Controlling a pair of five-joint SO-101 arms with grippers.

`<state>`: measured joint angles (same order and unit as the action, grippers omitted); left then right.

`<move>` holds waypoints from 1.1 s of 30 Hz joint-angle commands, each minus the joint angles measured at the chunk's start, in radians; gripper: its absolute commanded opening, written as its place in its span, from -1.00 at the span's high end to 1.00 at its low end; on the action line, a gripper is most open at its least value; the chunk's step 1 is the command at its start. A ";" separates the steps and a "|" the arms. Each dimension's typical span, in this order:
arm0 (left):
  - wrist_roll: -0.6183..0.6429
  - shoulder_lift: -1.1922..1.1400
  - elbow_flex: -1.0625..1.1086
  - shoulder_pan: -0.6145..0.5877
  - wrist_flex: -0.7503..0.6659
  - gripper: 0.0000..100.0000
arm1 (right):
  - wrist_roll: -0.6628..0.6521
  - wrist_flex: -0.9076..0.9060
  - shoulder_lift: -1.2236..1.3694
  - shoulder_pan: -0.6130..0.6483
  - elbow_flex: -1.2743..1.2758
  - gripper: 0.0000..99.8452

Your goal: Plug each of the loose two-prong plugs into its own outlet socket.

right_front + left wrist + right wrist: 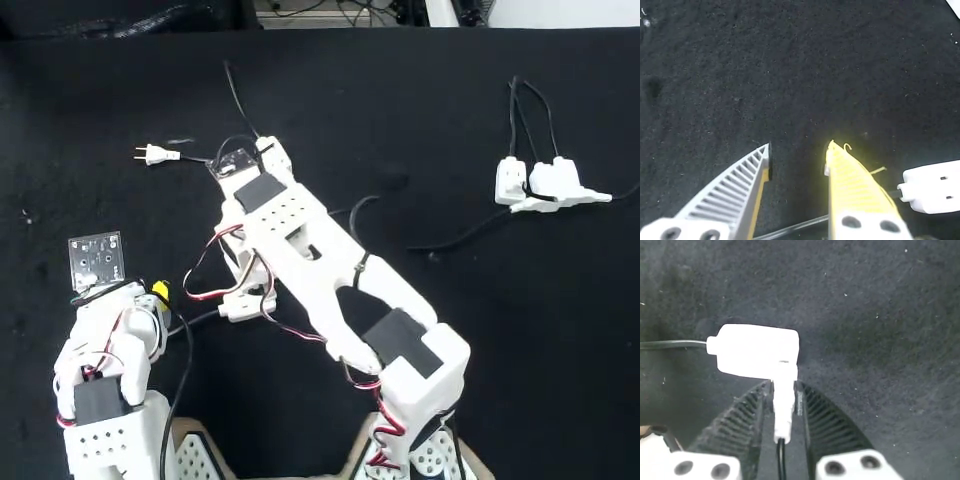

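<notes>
Two two-prong plugs and one socket can be counted for certain, along with one further white cluster. The free plug (155,154) lies at about 10 o'clock on the black table (420,90). It is white, its two metal prongs are pointed towards 9 o'clock, and a black cord trails off towards 3 o'clock. The held plug (783,407), white and narrow with a black cord leaving its rear, is pinched between the black ribbed fingers of the right gripper (783,387), away from the free plug on its 5 o'clock side. Its front end is pressed against the side of a white rounded socket block (757,352), which has its own black cord at one end. The prongs are hidden, so how far the plug is seated cannot be told. The same socket (932,187), white with two slots on its face, lies just beside the yellow finger (855,190) of the left gripper (798,147). That gripper's jaws are spread with nothing between them, at about 8 o'clock on the table. At 3 o'clock, well apart from both arms, a white cluster (545,185) of two touching blocks is seen, with black cords looped towards 12 o'clock. Whether these blocks are sockets, plugs or both joined cannot be told.
</notes>
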<state>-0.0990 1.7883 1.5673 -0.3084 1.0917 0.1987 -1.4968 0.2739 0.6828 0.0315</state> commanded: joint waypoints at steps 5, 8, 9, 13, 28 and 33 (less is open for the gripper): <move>0.006 0.003 -0.056 -0.012 -0.018 0.62 | -0.014 -0.118 -0.007 0.015 -0.140 0.98; 0.006 0.003 -0.056 -0.012 -0.017 0.62 | -0.014 -0.120 -0.004 0.015 -0.140 0.98; 0.006 0.003 -0.056 -0.012 -0.015 0.62 | -0.014 -0.118 0.001 0.015 -0.140 0.98; 0.006 0.003 -0.056 -0.012 -0.015 0.62 | -0.014 -0.110 0.002 0.015 -0.140 0.98; 0.006 0.003 -0.058 -0.012 -0.015 0.62 | -0.014 -0.058 0.054 0.015 -0.148 0.98; 0.006 0.003 -0.058 -0.012 -0.015 0.62 | -0.011 -0.057 0.059 0.014 -0.170 0.98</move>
<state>-0.0990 1.7883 1.5673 -0.3084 1.0917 0.1987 -1.5704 0.3399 0.6828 -0.0775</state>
